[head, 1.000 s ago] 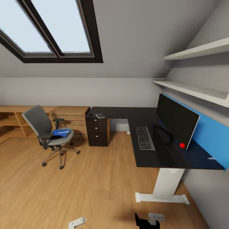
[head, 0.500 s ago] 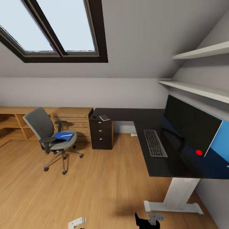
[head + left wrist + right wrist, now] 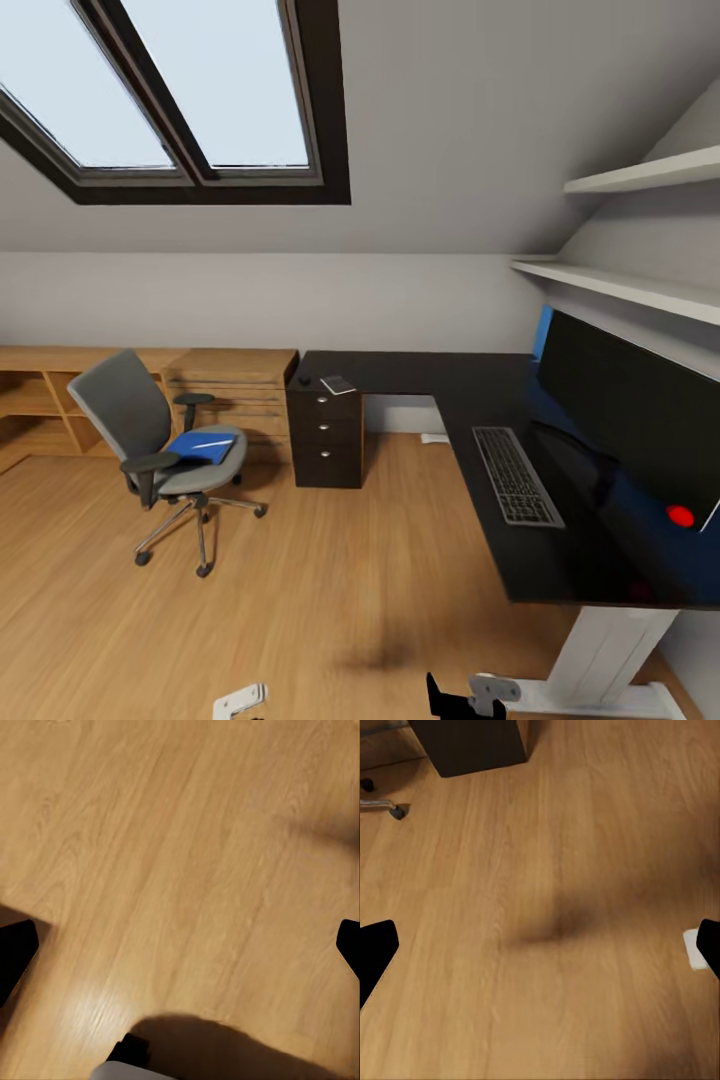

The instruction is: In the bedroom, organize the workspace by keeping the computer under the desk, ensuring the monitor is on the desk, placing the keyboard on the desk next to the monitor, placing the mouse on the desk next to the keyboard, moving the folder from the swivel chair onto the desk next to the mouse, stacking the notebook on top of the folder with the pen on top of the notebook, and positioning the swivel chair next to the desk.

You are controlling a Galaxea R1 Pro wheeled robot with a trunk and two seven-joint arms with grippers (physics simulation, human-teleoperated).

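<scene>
The grey upholstered swivel chair (image 3: 150,440) is standing on the light wood floor (image 3: 300,590) well apart from the glossy black L-shaped tabletop (image 3: 480,420), carrying the flat bright-blue folder (image 3: 203,446) on its seat. The slim dark-grey keyboard (image 3: 516,475) is lying just beside the wide black monitor (image 3: 630,410), and a small grey-white notebook (image 3: 337,384) is resting above the black drawer unit (image 3: 326,436). Both wrist views are showing each gripper's dark fingertips (image 3: 15,952) (image 3: 375,949) spread wide over bare floor, holding nothing.
</scene>
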